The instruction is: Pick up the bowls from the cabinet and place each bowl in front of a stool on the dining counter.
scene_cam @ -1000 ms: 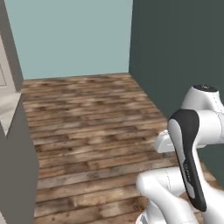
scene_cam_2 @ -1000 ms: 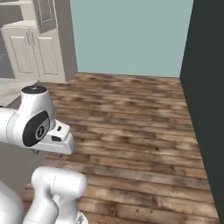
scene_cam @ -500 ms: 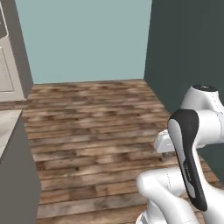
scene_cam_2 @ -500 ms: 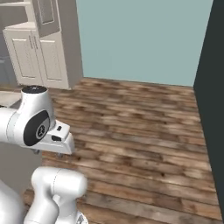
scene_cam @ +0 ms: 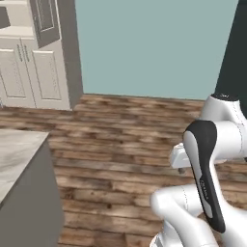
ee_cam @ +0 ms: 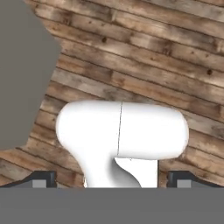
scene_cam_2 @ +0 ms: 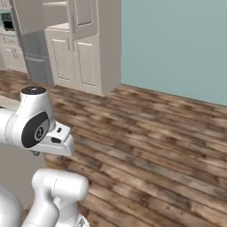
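While tool (ee_cam: 112, 178) hangs spread, empty — cabinet (scene_cam: 34, 72) well ahead-left, dining counter (scene_cam: 14, 154) nearer.

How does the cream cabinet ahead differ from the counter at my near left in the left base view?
The cabinet is cream with panelled doors and slim handles; the dining counter has a plain grey front wall under a beige marbled top. The cabinet stands tall against the far wall, with shelving above its doors; the dining counter is low and close beside the base. Both stand on the wooden floor.

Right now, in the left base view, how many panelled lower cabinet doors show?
2: left door at the frame's edge, right door beside it. More may be hidden off-frame left.
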